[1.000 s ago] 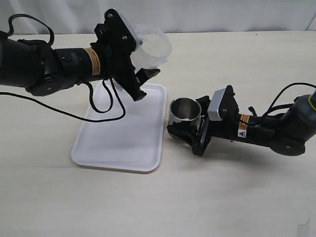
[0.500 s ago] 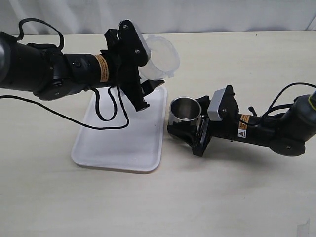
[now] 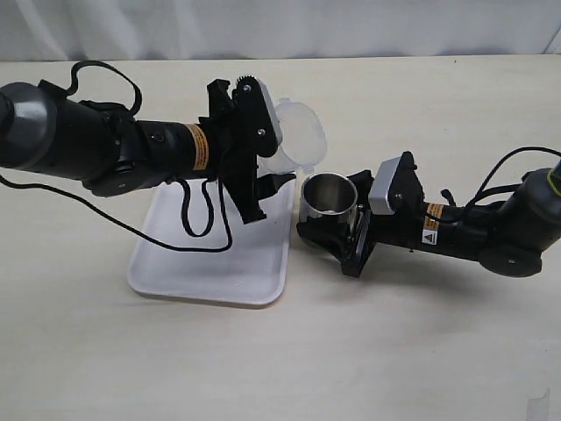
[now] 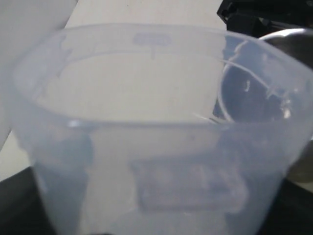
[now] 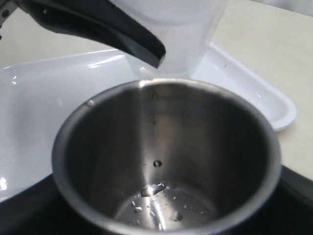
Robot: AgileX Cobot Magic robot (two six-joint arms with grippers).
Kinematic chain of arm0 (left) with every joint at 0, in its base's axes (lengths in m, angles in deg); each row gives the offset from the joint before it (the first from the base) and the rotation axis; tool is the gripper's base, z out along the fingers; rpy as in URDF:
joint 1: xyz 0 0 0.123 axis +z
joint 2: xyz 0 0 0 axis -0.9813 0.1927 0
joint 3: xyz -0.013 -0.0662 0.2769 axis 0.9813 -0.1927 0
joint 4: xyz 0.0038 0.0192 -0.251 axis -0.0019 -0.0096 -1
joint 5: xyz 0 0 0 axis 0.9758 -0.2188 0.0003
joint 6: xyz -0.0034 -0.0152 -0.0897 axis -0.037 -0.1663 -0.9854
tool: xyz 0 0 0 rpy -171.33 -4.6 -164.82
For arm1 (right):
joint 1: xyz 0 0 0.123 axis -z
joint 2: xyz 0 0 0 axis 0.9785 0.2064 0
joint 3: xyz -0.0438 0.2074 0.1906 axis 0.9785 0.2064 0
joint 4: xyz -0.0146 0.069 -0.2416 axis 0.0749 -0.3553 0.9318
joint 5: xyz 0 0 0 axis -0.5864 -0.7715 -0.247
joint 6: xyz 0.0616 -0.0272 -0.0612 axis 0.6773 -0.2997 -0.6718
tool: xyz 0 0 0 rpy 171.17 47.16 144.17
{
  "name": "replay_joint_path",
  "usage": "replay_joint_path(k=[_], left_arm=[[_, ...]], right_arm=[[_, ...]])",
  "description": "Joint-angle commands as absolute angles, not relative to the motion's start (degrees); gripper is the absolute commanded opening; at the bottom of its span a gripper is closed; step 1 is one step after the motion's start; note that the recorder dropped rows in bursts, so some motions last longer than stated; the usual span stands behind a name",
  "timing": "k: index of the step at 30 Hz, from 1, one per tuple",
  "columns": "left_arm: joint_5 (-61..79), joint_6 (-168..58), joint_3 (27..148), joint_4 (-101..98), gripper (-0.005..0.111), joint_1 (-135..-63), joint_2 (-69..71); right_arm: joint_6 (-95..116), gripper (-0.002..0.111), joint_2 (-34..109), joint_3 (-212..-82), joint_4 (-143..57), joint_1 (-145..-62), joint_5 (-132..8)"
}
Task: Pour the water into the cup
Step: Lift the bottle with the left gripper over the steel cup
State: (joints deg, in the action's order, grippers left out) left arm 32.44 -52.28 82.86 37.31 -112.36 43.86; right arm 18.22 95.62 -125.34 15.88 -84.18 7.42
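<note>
The steel cup (image 3: 330, 196) stands upright on the table just right of the tray. My right gripper (image 3: 340, 235) is shut on its lower wall. In the right wrist view the cup (image 5: 166, 147) fills the frame, with a few shiny drops of water (image 5: 161, 196) on its bottom. My left gripper (image 3: 267, 171) is shut on a translucent plastic tumbler (image 3: 294, 139), tilted with its mouth just up-left of the cup's rim. The tumbler (image 4: 156, 147) fills the left wrist view, with the cup's rim (image 4: 291, 35) behind it. I cannot make out water inside the tumbler.
A white tray (image 3: 210, 254) lies under and left of the left gripper; it also shows behind the cup in the right wrist view (image 5: 39, 98). Black cables (image 3: 197, 215) hang from the left arm over the tray. Bare table lies in front and behind.
My left arm has carried the tumbler to the right and lower, bringing its mouth close over the cup's rim. The right gripper and the cup have not moved.
</note>
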Motion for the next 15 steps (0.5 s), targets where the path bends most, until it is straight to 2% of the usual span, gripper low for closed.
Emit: replay_joint_path(k=[1,15], left_arm=[[33.19,-51.37,86.08,36.78,0.0,-112.91,43.63],[23.81,-42.92,89.46,36.9,0.0,-115.21,44.0]], right_arm=[[18.19,0.004,95.58,-125.41,16.35,-84.23,7.92],[18.19,0.004,95.58,-125.41,16.35,-84.23,7.92]])
